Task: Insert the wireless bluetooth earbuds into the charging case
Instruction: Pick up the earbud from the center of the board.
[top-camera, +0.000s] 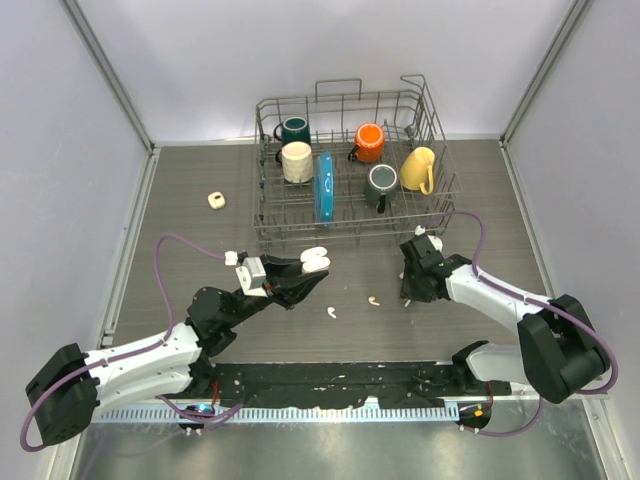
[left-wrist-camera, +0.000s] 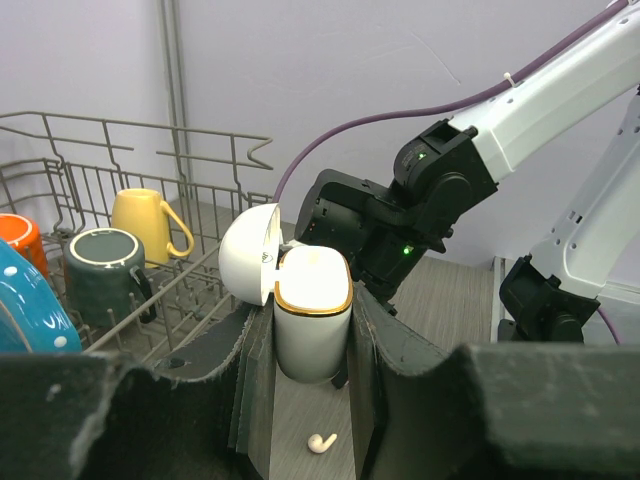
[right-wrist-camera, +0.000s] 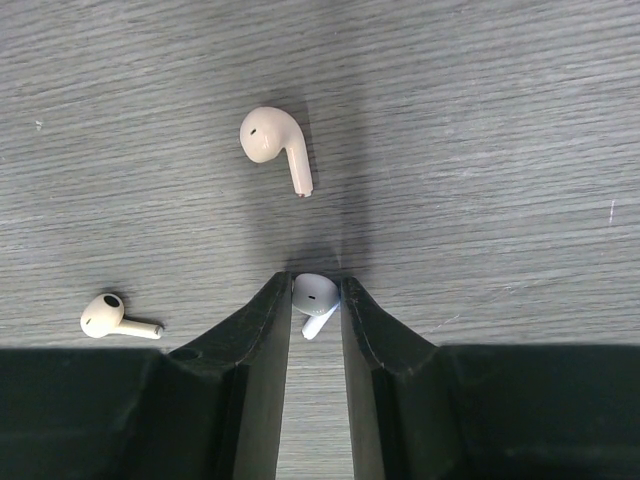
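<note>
My left gripper (top-camera: 306, 270) is shut on the white charging case (top-camera: 315, 260) and holds it upright above the table. In the left wrist view the case (left-wrist-camera: 313, 300) sits between my fingers (left-wrist-camera: 258, 370), with its gold rim up and its lid (left-wrist-camera: 245, 252) swung open to the left. My right gripper (right-wrist-camera: 316, 285) is shut on a white earbud (right-wrist-camera: 318, 297) down at the table. Three cream earbuds lie loose, one (right-wrist-camera: 272, 140) ahead of the right gripper and two (right-wrist-camera: 108, 317) to its left. They also show in the top view, two (top-camera: 373, 300) nearer the right gripper and one (top-camera: 331, 312) under the case.
A wire dish rack (top-camera: 440, 190) at the back holds several mugs and a blue plate (top-camera: 323, 187). A small cream object (top-camera: 215, 200) lies left of the rack. The right gripper (top-camera: 408, 296) is close to the rack's front right corner.
</note>
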